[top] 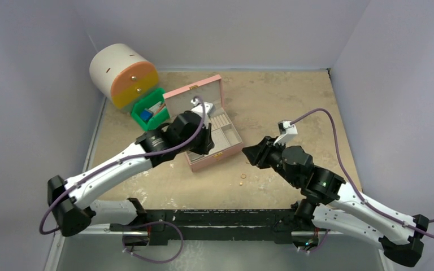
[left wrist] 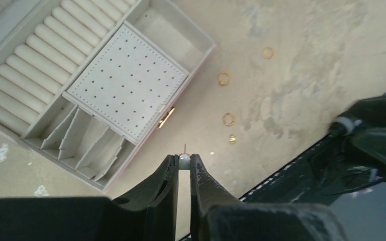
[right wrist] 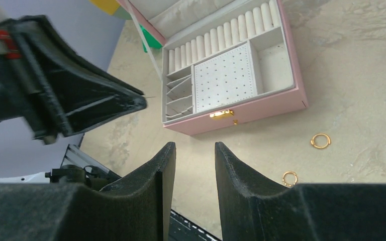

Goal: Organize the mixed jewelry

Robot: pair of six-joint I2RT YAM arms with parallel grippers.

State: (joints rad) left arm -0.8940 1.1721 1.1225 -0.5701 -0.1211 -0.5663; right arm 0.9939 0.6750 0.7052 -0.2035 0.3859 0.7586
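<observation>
My left gripper [left wrist: 183, 163] is shut on a tiny pearl stud earring [left wrist: 184, 159] with its pin pointing forward, held above the table just in front of the open pink jewelry box [left wrist: 130, 85]. In the top view the left gripper [top: 206, 147] hovers over the box's front [top: 217, 160]. Three gold rings [left wrist: 224, 78] [left wrist: 268, 52] [left wrist: 228, 119] and a small gold piece [left wrist: 232, 138] lie on the table. My right gripper [right wrist: 195, 146] is open and empty, near two rings [right wrist: 320, 141] [right wrist: 289, 177]. It sits right of the box in the top view [top: 250, 153].
A white, orange and yellow drawer cylinder [top: 123, 73] and a green bin [top: 151, 110] stand at the back left. Grey walls close in the table on three sides. A black rail [top: 220, 217] runs along the near edge.
</observation>
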